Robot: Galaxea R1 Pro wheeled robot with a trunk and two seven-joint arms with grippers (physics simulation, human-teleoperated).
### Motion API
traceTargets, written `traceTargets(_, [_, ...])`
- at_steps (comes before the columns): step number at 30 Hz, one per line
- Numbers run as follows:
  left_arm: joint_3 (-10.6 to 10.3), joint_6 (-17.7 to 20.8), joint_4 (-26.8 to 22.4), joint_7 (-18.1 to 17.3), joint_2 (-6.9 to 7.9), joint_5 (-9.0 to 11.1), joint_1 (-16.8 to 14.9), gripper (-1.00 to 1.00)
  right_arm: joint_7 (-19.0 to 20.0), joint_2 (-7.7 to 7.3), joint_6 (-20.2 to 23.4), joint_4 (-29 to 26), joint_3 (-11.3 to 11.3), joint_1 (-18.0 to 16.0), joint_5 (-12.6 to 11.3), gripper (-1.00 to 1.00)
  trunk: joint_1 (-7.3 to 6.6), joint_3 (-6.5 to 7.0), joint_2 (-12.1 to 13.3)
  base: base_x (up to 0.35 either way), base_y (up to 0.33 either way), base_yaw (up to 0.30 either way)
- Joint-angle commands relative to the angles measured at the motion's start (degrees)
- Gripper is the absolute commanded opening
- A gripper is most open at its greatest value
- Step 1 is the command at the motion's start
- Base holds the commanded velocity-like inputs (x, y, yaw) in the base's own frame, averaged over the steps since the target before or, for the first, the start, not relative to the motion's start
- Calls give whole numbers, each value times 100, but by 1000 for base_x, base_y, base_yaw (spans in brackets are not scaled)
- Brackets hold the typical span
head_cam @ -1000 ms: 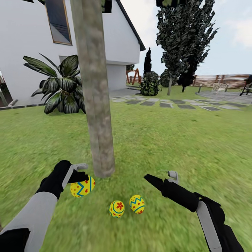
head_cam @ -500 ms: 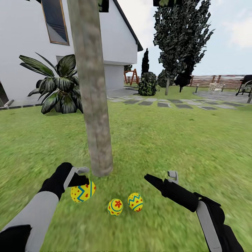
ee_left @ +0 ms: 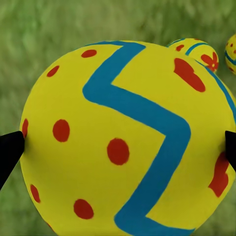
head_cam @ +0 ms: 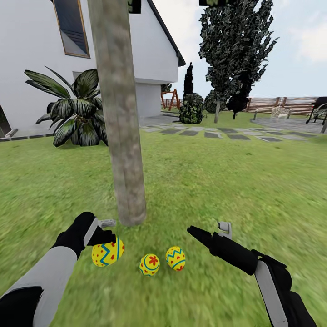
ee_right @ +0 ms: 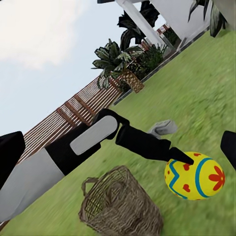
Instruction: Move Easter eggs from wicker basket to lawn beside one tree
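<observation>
- Our left gripper (head_cam: 110, 232) is closed around one Easter egg (head_cam: 107, 252), its dark fingertips (ee_left: 10, 150) pressed to the egg's opposite sides; the egg sits low over the lawn (head_cam: 204, 181), just in front of the tree (head_cam: 119, 113).
- Its long axis lies roughly level, tilted slightly up toward the trunk.
- Our right gripper (head_cam: 210, 230) hangs spread apart and grasps nothing, near the other eggs.
- The second egg (head_cam: 149, 264) and third egg (head_cam: 175, 258) rest on the grass close together, both on their sides.
- All three are smooth, glossy yellow shells with blue zigzags and red dots or flowers.
- The trunk is a thick, mottled grey-brown column.
- The wicker basket (ee_right: 120, 204), coarse tan weave with a thin handle, stands on the grass; we can see partly into it.
</observation>
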Motion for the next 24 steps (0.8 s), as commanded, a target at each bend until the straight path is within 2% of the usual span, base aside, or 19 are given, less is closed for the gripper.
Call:
traceTargets(1, [11,24,-5,-13,-1,7,-3,-100,9,2,30,0,-7,-4,-16,100,21,-24,-44,0,0,0])
traceTargets(18, [6,24,-13,-13,-1,3,-3,-100,8,8,30,0,0,-4,-16,100,395,-329,-726,0,0,0])
traceTargets(22, [-27,-88,-7,-13,0,0,-3,-100,8,11,30,0,0,-4,-16,100,406,-418,-733,0,0,0])
traceTargets(24, [-164,-157,-6,-7,1,-1,-3,-100,9,9,30,0,0,-4,-16,100,411,-462,-735,0,0,0])
